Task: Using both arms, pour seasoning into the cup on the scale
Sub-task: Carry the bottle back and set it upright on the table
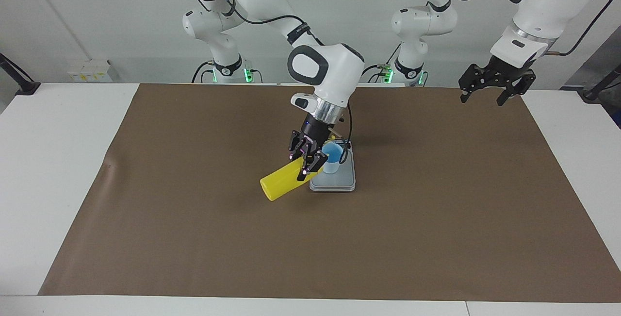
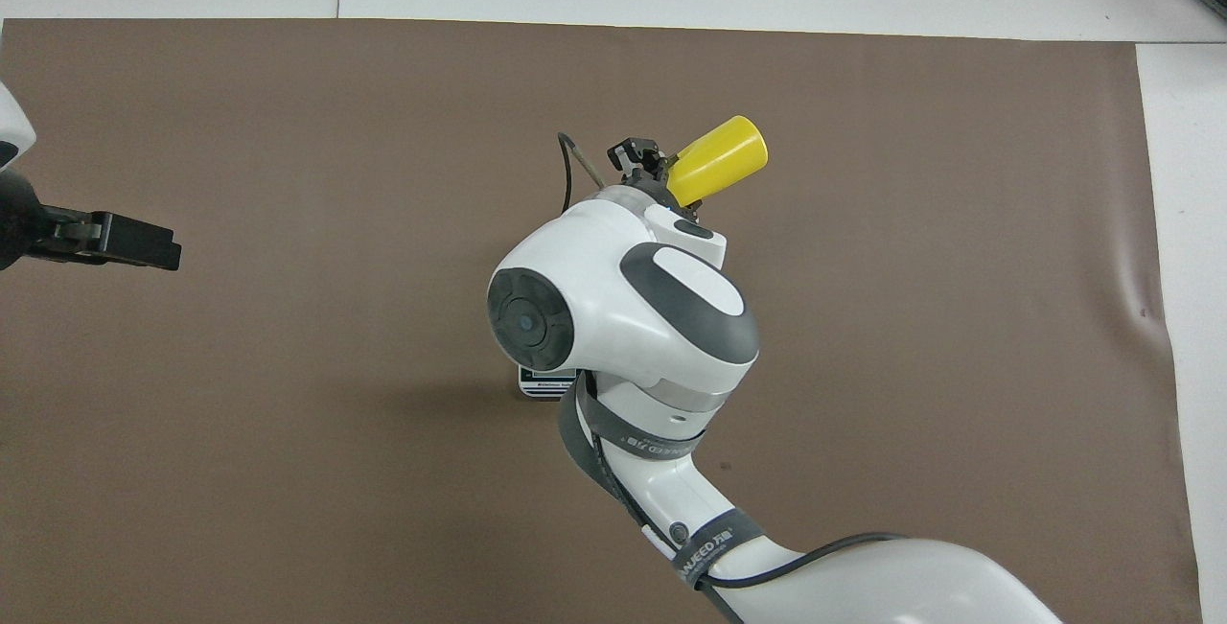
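Right gripper (image 1: 307, 159) clamps yellow bottle (image 1: 281, 181), tipped nozzle-first over blue cup (image 1: 332, 157) on scale (image 1: 339, 180). Left gripper (image 1: 490, 91) waits open, empty, over the mat's (image 1: 194, 238) left-arm end.

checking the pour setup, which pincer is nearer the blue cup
Right. The right pincer holds the tilted yellow bottle right beside the cup on the scale; the left pincer waits, raised at its own end.

Count by kind:
- Yellow squeeze bottle (image 1: 283, 182): one, tilted, 9 o'clock of cup.
- Light blue cup (image 1: 332, 158): one, on scale.
- Silver-grey scale (image 1: 339, 180): one, near mat centre.
- White arms: two.
- Black two-finger grippers: two; right gripper (image 1: 304, 159) closed around bottle, left gripper (image 1: 486, 93) fingers spread, over mat corner, 2 o'clock of scale.
- Brown mat (image 1: 194, 238): one.
- White table (image 1: 48, 170): one.
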`<state>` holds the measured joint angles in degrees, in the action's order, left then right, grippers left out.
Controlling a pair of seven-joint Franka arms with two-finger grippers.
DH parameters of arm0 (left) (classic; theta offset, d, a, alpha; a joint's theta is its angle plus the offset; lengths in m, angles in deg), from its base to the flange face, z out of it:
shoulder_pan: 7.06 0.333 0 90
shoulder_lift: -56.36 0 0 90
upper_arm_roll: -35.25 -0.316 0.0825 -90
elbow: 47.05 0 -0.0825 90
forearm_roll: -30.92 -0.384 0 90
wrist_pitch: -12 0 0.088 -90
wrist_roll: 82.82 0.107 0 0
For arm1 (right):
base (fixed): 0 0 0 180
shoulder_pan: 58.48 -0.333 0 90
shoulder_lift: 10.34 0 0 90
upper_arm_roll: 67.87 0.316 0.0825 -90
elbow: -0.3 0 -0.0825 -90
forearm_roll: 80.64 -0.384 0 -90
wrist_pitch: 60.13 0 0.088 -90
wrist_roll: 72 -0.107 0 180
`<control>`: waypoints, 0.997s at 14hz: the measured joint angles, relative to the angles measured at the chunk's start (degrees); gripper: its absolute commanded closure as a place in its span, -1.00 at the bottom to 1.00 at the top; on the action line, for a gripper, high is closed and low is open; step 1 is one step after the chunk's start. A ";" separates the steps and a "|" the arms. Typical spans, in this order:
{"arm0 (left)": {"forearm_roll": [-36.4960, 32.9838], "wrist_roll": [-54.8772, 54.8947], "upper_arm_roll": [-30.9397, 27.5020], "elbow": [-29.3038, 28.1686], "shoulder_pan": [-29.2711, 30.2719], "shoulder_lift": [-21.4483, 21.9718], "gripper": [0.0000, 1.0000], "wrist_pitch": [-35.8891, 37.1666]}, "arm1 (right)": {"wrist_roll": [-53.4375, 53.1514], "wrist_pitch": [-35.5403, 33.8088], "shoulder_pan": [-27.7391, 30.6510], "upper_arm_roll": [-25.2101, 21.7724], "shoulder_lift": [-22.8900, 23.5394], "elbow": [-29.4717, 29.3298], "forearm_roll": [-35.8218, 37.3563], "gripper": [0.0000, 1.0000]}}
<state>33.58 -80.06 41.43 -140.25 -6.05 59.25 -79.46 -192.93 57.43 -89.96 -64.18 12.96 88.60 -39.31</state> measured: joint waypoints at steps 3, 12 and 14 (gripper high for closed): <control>0.00 0.00 0.00 0.00 0.00 0.00 -1.00 0.00 | 0.79 1.26 4.37 -0.11 -3.51 -0.07 -13.93 1.00; -2.13 -0.13 0.00 -0.21 0.01 0.00 -1.00 0.02 | 14.80 1.21 17.86 -0.34 -8.73 0.17 -50.29 1.00; -2.42 -0.79 -0.16 -0.22 0.05 0.00 -1.00 0.06 | 22.15 -0.15 22.44 -0.41 -9.00 0.41 -60.05 1.00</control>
<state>31.16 -80.85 41.27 -140.47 -6.00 59.25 -79.41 -170.78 57.29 -67.52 -64.59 3.96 89.02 -99.35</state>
